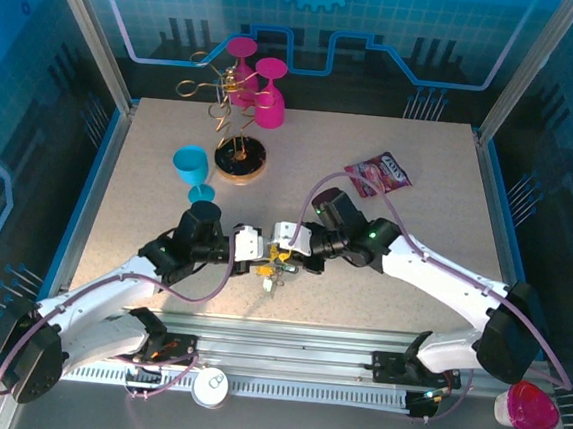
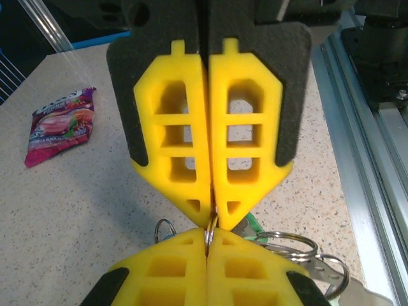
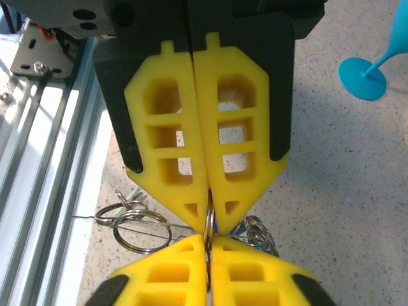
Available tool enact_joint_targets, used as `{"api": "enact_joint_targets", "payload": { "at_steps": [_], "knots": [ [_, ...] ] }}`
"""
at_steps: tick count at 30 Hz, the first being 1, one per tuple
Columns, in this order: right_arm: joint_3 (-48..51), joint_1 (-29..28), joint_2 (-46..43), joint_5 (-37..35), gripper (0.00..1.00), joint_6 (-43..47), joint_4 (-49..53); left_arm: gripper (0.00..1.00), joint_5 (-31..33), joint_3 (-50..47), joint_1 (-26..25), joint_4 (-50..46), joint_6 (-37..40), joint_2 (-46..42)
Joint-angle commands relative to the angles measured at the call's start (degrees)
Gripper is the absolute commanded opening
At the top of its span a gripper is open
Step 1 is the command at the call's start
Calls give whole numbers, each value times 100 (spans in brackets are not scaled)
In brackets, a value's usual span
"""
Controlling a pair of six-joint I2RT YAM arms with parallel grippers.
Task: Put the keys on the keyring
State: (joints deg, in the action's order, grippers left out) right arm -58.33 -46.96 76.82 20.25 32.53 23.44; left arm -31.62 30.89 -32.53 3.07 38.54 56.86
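**Surface.** Speckled beige table (image 1: 411, 286) with a grooved aluminium rail (image 1: 296, 334) along its near edge. It stands in a metal-framed booth with blue printed walls.

**Landmark.** Blue cup (image 1: 191, 160), a stemmed goblet, upright on the left half of the table.

**Other pieces.**
- A gold wire stand (image 1: 239, 156) on a round black base is just beside the cup, to its right.
- Two pink goblets (image 1: 260, 90) are behind the cup, near the back wall.
- A pink sweet packet (image 1: 379, 171) lies flat, well right of the cup.

**Grippers.** The left gripper (image 2: 209, 213) and right gripper (image 3: 208, 213) meet tip to tip, nearer the rail than the cup and to its right. Each has its yellow fingers pressed together, and both pinch the same thin metal ring (image 2: 209, 231), seen edge-on between the tips.

**Keys** (image 1: 279, 267). They hang bunched right under the meeting tips.
- A green head (image 2: 252, 223) and a blue head (image 3: 238, 227) peek out beside the fingers.
- Small split rings (image 3: 136, 224) hang beside them.
- I cannot tell which way the shafts point.

**Keyring** (image 3: 89, 218). A stretch of thin dark wire, which I take for part of it. Its length runs from the rail side across the split rings toward the fingertips.

**Writing.** The packet carries white lettering, too blurred to read.
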Motion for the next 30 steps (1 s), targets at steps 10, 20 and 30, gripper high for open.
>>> {"api": "enact_joint_targets", "payload": {
  "at_steps": [10,20,30],
  "knots": [
    [1205,400,-573,982,29,-1023,-1834,0,-474,-340,-41,1193,-462,-79],
    [1231,416,-457,1020,19,-1095,-2061,0,-679,-384,-35,1251,-492,-129],
    [697,233,-464,733,0,-479,-976,12,-275,-169,-26,616,-248,-132]
  ]
}}
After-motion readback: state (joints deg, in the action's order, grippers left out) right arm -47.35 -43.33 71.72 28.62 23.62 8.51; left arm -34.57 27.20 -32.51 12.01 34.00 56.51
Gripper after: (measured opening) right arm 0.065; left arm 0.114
